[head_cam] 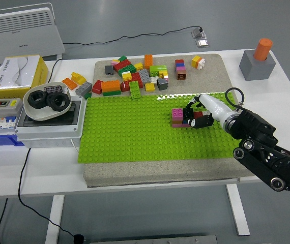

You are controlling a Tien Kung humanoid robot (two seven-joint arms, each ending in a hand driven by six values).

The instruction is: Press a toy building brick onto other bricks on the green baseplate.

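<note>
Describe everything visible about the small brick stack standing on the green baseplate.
The brick stack is a short, upright column of glossy plastic bricks: a pink studded brick on top, a brownish layer under it and a pink strip at the base. It stands on the green baseplate, right of the plate's middle and well clear of the loose brick pile behind. The right hand is against its right side, dark fingers curled around a red piece next to the stack; whether that piece is already joined is hidden.

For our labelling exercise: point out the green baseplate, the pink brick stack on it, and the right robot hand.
Baseplate (124, 132), head view, bare studded area left of centre.
Pink stack (177, 114), head view, top pink brick.
Right robot hand (195, 118), head view, black fingers beside the stack.
</note>
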